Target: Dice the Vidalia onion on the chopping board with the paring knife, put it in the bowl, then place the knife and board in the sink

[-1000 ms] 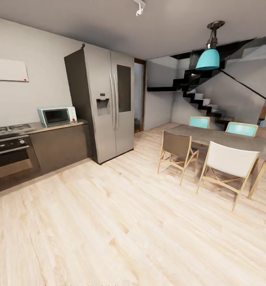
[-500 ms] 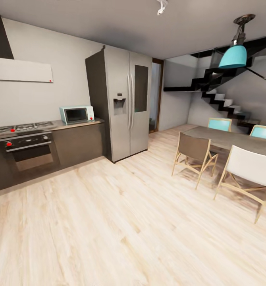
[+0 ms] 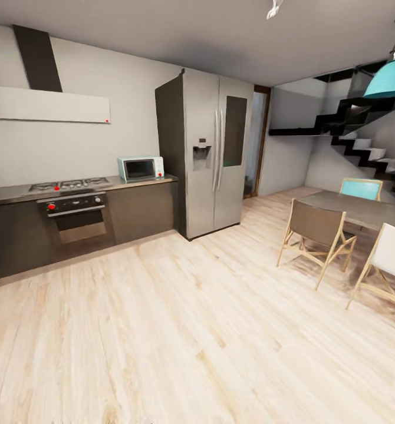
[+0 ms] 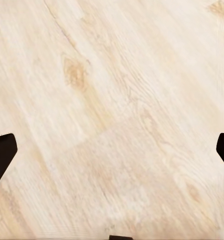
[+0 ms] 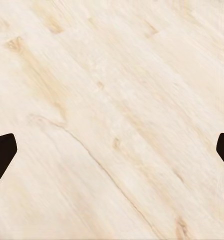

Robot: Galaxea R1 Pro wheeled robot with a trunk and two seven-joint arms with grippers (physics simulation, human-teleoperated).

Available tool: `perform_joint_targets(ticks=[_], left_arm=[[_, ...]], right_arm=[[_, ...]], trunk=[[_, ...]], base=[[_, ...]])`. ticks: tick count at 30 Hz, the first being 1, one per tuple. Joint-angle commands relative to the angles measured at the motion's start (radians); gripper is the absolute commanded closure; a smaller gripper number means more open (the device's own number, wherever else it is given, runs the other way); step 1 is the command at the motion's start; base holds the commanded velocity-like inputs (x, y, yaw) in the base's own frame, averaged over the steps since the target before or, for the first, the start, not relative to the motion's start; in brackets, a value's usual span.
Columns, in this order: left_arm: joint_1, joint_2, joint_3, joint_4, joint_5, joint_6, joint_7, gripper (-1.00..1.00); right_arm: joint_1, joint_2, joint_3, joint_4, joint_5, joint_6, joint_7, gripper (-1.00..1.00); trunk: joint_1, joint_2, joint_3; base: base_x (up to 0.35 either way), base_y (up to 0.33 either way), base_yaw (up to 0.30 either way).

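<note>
Two grippers are carried over bare wooden floor [image 3: 180,330], each with nothing between its fingers. The left gripper [image 4: 112,150] has its dark fingertips [image 4: 1,152] set wide apart at opposite edges of the left wrist view; the right gripper [image 5: 112,150] stands equally wide apart, again over floorboards.

From the head view, the kitchen run lies at about 10 o'clock: a dark counter [image 3: 144,182] carrying a hob [image 3: 71,184], an oven [image 3: 76,218] beneath, and a small pale-blue microwave [image 3: 140,168]. A tall steel fridge [image 3: 212,153] stands near 12 o'clock. A dining table [image 3: 362,209] with chairs [image 3: 315,232] sits at 3 o'clock, with a staircase [image 3: 362,147] behind it.

The sink, onion, board, knife and bowl cannot be located from here, so the task appears to be at its approach stage.

Risks, as judged: the base may head for the wrong counter, since the visible run shows no basin, and a wide turn could clip the nearest chair.
</note>
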Motion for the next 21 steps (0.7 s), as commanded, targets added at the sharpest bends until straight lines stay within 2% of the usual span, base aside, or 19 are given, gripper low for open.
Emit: perform_joint_targets(ticks=[1,9,21], left_arm=[[-0.001,0.0,0.001,0.001,0.002,-0.003,0.0,-1.0],[-0.001,0.0,0.001,0.001,0.002,-0.003,0.0,-1.0],[0.0,0.0,0.002,0.0,0.002,-0.003,0.0,-1.0]], right_arm=[[0.0,0.0,0.001,0.0,0.001,-0.003,-0.004,-1.0],[0.0,0.001,0.001,0.0,0.001,-0.003,-0.004,-1.0],[0.0,0.002,0.001,0.001,0.001,-0.003,-0.004,-1.0]], trunk=[[0.0,-0.001,-0.001],[0.0,-0.001,-0.001],[0.0,-0.001,-0.001]], base=[[0.0,-0.033,0.258],[0.091,-0.128,0.258],[0.213,-0.229,0.257]])
